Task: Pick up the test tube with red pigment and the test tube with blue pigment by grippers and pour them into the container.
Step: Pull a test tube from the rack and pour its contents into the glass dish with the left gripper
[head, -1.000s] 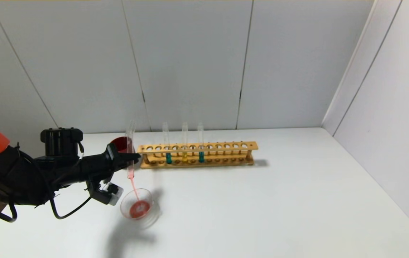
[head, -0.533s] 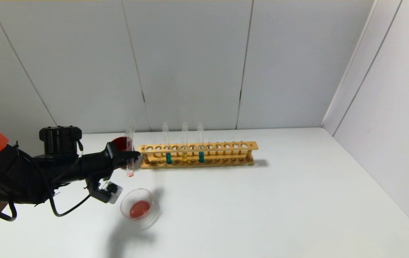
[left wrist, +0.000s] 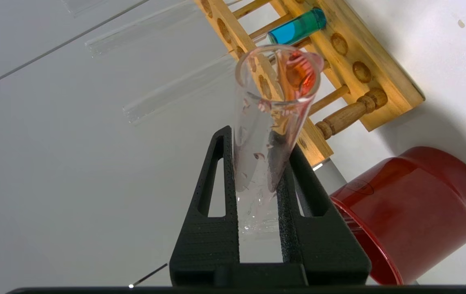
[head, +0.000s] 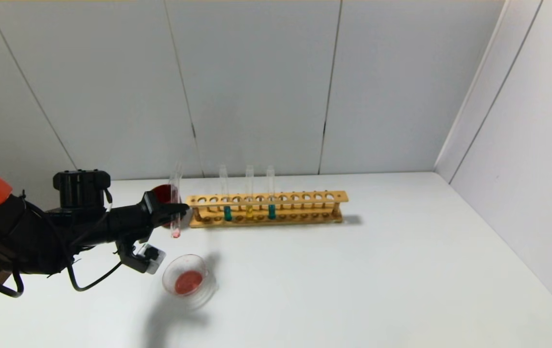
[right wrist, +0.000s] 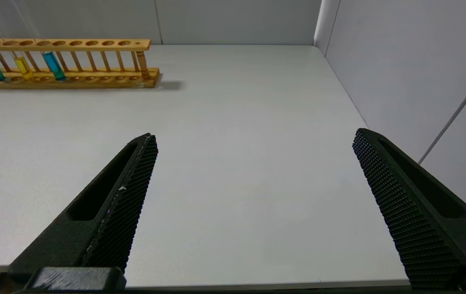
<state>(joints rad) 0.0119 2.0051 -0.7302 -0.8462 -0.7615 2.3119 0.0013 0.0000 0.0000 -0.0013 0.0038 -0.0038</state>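
Red tube [head: 175, 203], inverted and nearly drained, is gripped by the left gripper's [head: 179, 210] closed jaws near the table's left edge; last drops are best shaken into the container [head: 186, 280] just beneath.

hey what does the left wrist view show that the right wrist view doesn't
Only the left wrist view shows the left end effector shut on the test tube with red pigment, almost emptied, and the dark red cup beside it. Only the right wrist view shows the right end effector open and empty over the bare table, plus the yellow tube. Both show the wooden rack holding a blue tube.
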